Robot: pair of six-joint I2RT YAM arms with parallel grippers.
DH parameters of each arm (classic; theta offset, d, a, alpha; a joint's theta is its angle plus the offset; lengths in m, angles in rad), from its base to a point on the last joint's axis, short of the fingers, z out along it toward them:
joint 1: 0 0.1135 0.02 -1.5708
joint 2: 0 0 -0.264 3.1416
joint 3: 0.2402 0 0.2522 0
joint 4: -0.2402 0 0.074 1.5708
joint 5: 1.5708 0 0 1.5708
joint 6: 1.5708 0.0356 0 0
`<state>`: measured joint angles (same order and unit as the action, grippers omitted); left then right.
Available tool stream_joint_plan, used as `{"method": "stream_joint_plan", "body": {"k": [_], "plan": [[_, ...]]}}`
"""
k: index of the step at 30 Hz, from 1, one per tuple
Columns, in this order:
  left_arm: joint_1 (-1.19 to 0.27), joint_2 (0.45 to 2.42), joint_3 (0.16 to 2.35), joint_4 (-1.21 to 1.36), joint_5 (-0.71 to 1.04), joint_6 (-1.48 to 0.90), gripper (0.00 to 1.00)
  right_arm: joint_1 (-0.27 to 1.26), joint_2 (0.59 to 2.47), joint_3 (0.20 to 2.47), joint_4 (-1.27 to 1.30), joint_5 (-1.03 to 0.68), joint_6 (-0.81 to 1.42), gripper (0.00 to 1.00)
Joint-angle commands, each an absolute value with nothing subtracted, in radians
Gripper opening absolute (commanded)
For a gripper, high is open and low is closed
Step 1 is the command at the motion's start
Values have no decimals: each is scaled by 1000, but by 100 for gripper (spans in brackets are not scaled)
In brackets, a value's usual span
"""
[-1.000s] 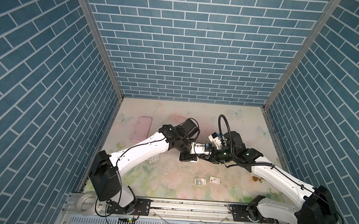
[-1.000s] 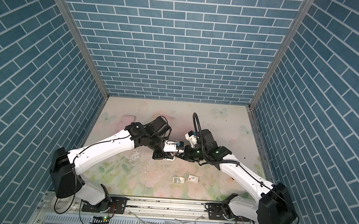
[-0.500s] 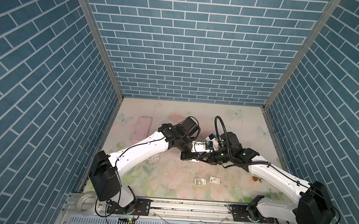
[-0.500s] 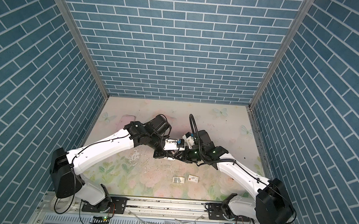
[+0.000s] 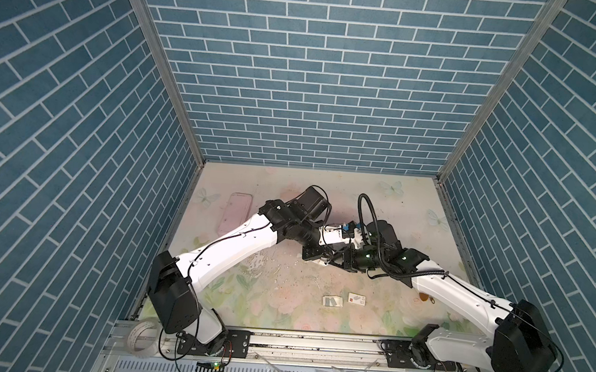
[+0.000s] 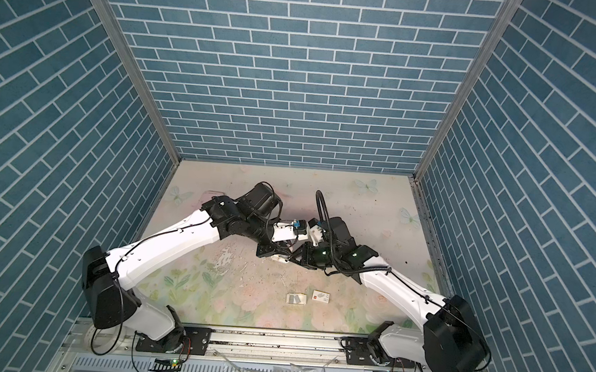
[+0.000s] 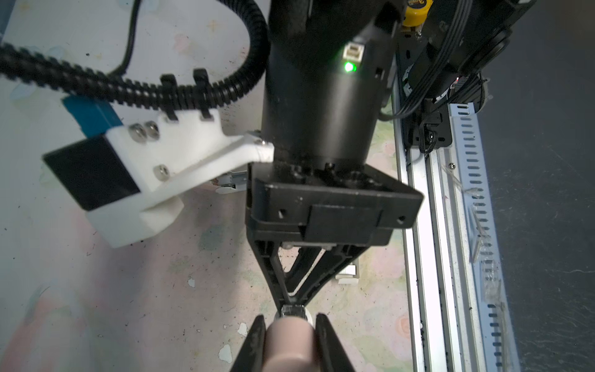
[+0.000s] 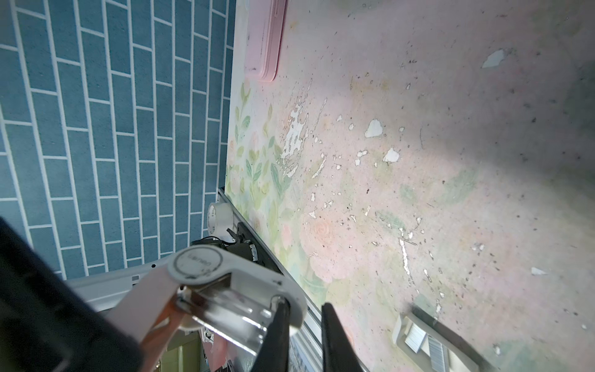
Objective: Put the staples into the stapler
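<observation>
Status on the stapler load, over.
Left gripper shut on stapler. Right gripper at its metal rail, jaws narrowly apart, nothing between. Staples in tray on the table. Nothing seen blocking the tray.

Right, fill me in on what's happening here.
The left end effector is clamped on the stapler, which is hinged open. The right end effector has its tips at the exposed metal magazine; whether it grips anything is unclear. The staples lie in their tray on the table, not yet loaded.
</observation>
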<state>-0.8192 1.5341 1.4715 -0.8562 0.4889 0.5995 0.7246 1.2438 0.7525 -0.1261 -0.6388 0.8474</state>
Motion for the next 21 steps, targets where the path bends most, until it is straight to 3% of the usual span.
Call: {"method": "stream_joint_plan", "body": {"k": [1, 21], "plan": [[-811, 1552, 1511, -810, 532, 562, 0, 738, 1238, 739, -58, -632, 884, 19], [-805, 1573, 1526, -753, 572, 472, 0, 759, 1261, 714, 118, -580, 941, 19]]}}
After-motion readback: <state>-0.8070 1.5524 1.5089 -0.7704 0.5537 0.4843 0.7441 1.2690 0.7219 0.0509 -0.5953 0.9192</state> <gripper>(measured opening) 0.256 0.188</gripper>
